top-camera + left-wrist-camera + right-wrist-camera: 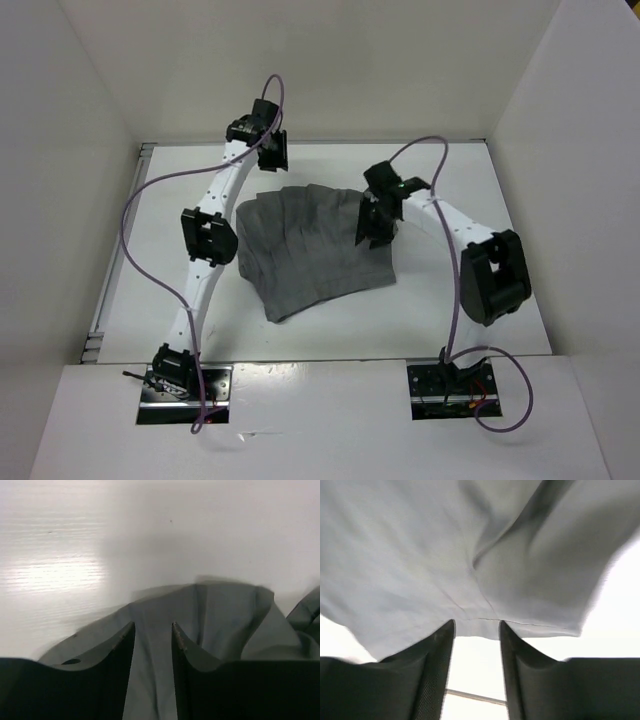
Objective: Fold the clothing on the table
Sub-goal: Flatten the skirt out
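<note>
The clothing (310, 250), dark grey and pleated, lies mostly flat, with some wrinkles, in the middle of the white table (470, 180). My left gripper (272, 152) hovers over its far left corner. In the left wrist view the left gripper (153, 625) is open, and the cloth (220, 615) shows through the gap and under both fingers. My right gripper (372, 228) is at the garment's far right edge. In the right wrist view the right gripper (476, 623) is open, the hem of the clothing (445, 545) lies just past its fingertips, and bare table shows between them.
White upright walls (60, 150) enclose the table on the left, back and right. A metal rail (100, 320) runs along the table's left edge. The left arm's elbow (207, 237) hangs beside the garment, and the right arm's elbow (492, 275) stands to its right.
</note>
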`<state>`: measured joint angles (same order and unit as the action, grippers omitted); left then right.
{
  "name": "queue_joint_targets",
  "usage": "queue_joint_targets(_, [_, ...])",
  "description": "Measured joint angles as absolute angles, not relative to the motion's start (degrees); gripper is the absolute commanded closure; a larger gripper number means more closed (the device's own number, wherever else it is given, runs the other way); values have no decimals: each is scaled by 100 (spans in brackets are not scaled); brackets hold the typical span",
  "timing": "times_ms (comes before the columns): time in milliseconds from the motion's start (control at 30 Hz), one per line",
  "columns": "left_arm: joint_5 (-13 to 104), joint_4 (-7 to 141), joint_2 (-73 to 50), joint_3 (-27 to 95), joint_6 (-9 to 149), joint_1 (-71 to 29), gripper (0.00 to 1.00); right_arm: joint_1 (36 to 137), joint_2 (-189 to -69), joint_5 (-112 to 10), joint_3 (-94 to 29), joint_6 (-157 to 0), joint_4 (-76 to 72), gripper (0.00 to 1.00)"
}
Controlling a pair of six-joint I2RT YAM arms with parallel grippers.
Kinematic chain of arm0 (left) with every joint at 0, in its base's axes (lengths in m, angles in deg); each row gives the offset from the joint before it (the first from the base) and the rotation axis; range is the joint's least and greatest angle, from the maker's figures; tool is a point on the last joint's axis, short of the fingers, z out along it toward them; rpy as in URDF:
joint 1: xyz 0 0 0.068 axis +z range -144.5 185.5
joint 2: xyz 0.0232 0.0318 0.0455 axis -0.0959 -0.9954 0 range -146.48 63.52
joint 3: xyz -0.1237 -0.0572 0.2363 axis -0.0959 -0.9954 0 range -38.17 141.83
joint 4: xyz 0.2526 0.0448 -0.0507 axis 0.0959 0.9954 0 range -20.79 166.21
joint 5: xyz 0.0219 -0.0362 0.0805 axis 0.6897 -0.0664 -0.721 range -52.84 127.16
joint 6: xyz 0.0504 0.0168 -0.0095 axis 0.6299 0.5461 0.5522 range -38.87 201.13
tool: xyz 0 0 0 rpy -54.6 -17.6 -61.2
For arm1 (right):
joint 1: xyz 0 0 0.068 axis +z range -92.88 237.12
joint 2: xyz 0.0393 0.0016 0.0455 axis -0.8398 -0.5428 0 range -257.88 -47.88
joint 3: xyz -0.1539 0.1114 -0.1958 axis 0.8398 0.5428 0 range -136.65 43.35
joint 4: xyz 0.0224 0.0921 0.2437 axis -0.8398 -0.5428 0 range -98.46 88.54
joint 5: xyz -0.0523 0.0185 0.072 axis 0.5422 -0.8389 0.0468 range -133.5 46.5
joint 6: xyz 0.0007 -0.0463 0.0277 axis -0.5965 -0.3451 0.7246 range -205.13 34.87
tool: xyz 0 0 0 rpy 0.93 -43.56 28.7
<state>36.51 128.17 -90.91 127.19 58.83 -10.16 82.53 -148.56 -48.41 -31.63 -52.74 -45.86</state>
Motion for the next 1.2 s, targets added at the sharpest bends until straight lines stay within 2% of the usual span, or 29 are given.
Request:
queue_joint_targets(67, [3684, 13020, -8914, 12690, 5898, -987, 44, 8017, -14583, -4666, -3537, -5419, -4752, 44])
queue_joint_targets(200, [3697, 13121, -7794, 11497, 6005, -1088, 43, 7613, -14240, -4054, -4036, -5705, -4901, 43])
queue_joint_targets(500, [3524, 12555, -3996, 7032, 6165, -2257, 41, 7517, -14091, -3822, -3373, -6018, -5288, 41])
queue_joint_targets(600, [3343, 12446, -3137, 5537, 6071, -2461, 43, 7512, -13862, -3859, -3080, -6039, -5353, 41])
queue_joint_targets(700, [3295, 12236, -2850, 4232, 5791, -2421, 43, 7512, -13621, -3874, -2864, -6035, -5380, 41])
queue_joint_targets(867, [3500, 11703, -2783, 2811, 5194, -2397, 43, 7510, -13643, -3848, -2639, -6011, -5382, 41])
queue_joint_targets(1033, [3699, 11320, -2496, 2363, 4973, -2454, 43, 7508, -13991, -3833, -2575, -5996, -5332, 42])
queue_joint_targets(1200, [3955, 11062, -2398, 1996, 4877, -2520, 43, 7508, -14401, -3879, -2329, -5963, -5303, 53])
